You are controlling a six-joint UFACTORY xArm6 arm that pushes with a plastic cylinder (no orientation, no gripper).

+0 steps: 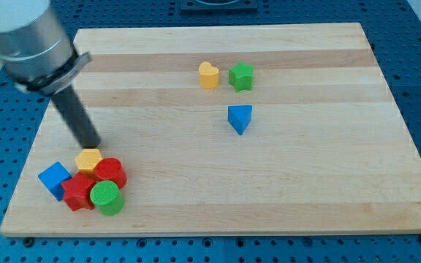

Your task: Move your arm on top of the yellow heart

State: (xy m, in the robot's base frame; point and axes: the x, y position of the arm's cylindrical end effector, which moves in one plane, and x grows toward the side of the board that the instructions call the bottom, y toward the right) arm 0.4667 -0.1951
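Wooden board (305, 190): my tip (93, 145), no pincer, sits far left of yellow heart (208, 75).

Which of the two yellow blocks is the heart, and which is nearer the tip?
The yellow heart sits beside the green star, far from my tip. The yellow hexagon, in the cluster, is nearer.

The wooden worktop (305, 183) carries two groups of blocks. Near the view's top, a yellow heart (208, 75) stands just beside a green star-like block (241, 76), and a blue triangle (240, 118) lies below them, apart. At the view's bottom left sits a tight cluster: a yellow hexagon (88, 159), a red cylinder (112, 172), a green cylinder (107, 197), a red block (77, 192) and a blue cube (54, 178), touching one another. My tip (93, 145) rests just above that yellow hexagon
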